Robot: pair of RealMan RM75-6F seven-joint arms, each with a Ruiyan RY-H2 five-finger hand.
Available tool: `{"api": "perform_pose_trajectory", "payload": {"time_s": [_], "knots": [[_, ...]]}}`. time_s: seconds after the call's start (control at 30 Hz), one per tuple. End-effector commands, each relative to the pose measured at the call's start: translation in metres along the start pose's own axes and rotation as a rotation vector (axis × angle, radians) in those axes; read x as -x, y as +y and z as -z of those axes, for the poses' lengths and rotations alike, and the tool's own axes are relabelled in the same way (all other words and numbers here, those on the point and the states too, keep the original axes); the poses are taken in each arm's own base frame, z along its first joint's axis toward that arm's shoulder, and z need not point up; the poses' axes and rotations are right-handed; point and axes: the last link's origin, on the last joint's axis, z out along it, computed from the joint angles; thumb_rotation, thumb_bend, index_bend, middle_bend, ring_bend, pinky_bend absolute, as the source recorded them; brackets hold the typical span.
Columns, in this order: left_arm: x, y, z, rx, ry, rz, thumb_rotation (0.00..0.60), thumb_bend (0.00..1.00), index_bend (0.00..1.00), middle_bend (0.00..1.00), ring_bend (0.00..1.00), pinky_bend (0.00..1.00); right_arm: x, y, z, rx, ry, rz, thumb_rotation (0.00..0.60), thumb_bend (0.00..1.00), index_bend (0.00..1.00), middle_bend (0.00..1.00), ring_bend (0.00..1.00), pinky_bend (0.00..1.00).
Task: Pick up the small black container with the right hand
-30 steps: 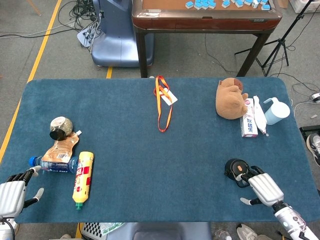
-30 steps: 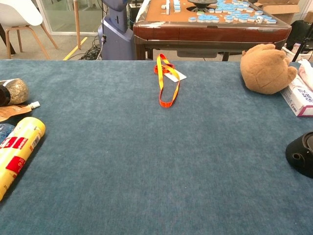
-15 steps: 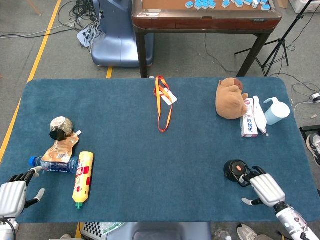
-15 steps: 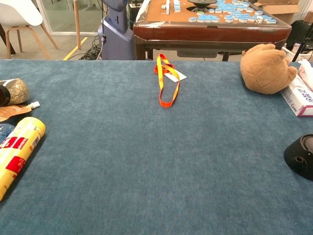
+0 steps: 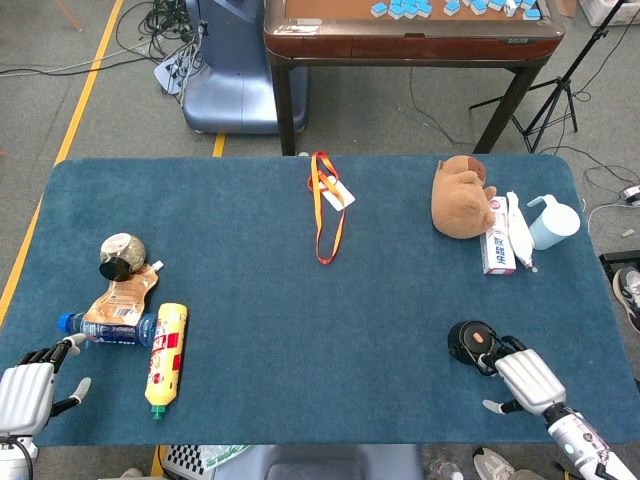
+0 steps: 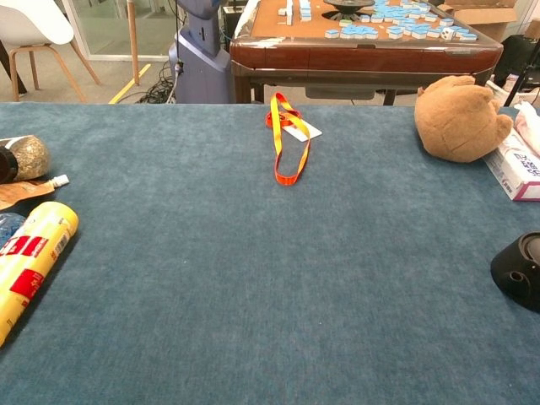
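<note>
Where the head view looks down on the blue surface, the small black container lies near the front right corner, resting on the cloth. The right hand sits just in front and to the right of it, palm down, with its fingers reaching forward so that their tips meet the container's right side. Whether they have closed around it or only touch it, I cannot tell. The left hand is raised at the front left corner, holding nothing, its fingers stretched forward and slightly apart. Just ahead of it lie a water bottle, a brown pouch and a yellow bottle, with a round jar further back. An orange lanyard lies at the far middle; a brown plush toy, a toothpaste box and a pale blue cup sit at the far right.

Seen from the chest view, the small black container shows at the right edge, partly cut off, standing on the surface. Neither hand appears here. The orange lanyard lies ahead in the middle, the brown plush toy at the far right, and the yellow bottle at the left edge.
</note>
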Motion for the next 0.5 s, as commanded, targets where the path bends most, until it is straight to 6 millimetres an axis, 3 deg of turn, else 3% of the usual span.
{"api": "perform_pose_trajectory", "payload": {"time_s": [0.03, 0.27, 0.5], "knots": [[0.000, 0.000, 0.000, -0.001, -0.002, 0.001, 0.600, 0.25, 0.26, 0.38, 0.39, 0.33, 0.000, 0.000, 0.000, 0.001, 0.003, -0.004, 0.542, 0.02, 0.47, 0.53, 0.38, 0.14], [-0.001, -0.001, 0.000, -0.003, 0.002, 0.001, 0.600, 0.25, 0.26, 0.38, 0.39, 0.33, -0.005, -0.001, -0.006, -0.001, 0.024, -0.013, 0.592, 0.04, 0.63, 0.66, 0.52, 0.14], [-0.001, -0.003, 0.000, -0.010, -0.001, 0.000, 0.600, 0.25, 0.26, 0.38, 0.39, 0.33, -0.011, -0.001, -0.015, 0.008, 0.032, -0.033, 0.600, 0.05, 0.78, 0.78, 0.65, 0.14]]}}
